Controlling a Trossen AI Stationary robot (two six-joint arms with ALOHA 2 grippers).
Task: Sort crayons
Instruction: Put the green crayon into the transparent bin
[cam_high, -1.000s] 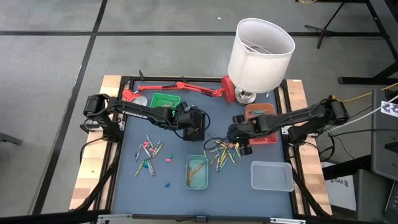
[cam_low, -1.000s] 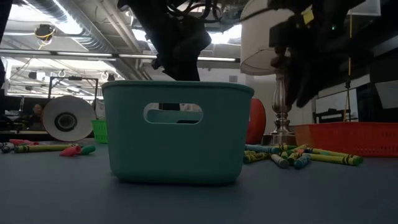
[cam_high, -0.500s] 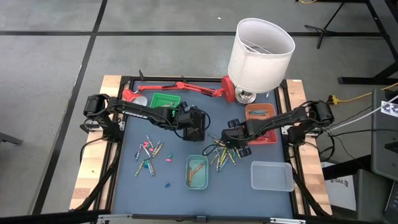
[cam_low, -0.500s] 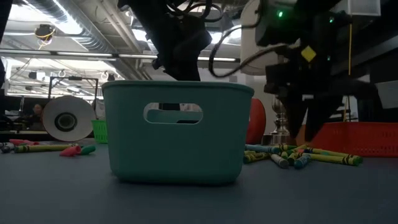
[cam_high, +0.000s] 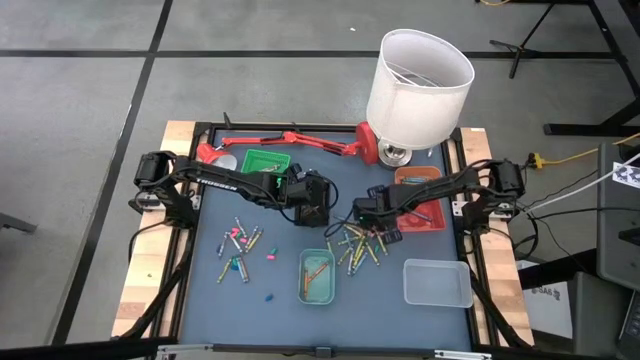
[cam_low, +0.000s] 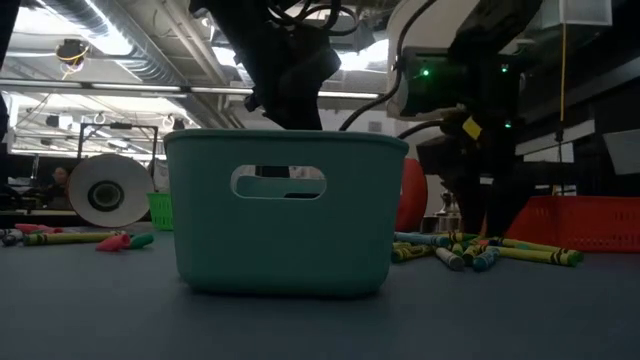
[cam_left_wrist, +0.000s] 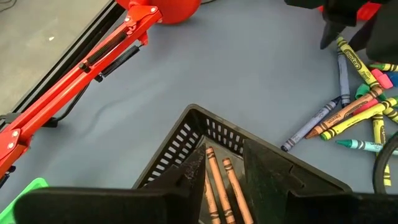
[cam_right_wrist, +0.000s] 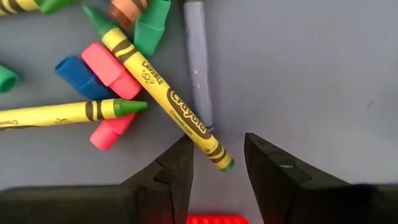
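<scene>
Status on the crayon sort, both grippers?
Right gripper open, low over yellow-green wax crayon in the pile. Left gripper open above dark mesh tray holding brown crayons. Nothing blocking.

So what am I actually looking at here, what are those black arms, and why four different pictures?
These are two robot arms at a table, each ending in a two-fingered claw. One picture looks straight down from above, one sits at table-top height, and the other two come from small cameras on each arm's wrist.

On the table lie loose crayons: one cluster on the left, a pile in the middle. Around them are small trays: teal, green, red and a clear one. A red desk lamp and a white-shaded lamp stand at the back.

The right claw is open and low over the pile, its fingers either side of the tip of a yellow-green crayon, not yet gripping. The left claw hovers empty over a dark basket holding orange crayons.
</scene>
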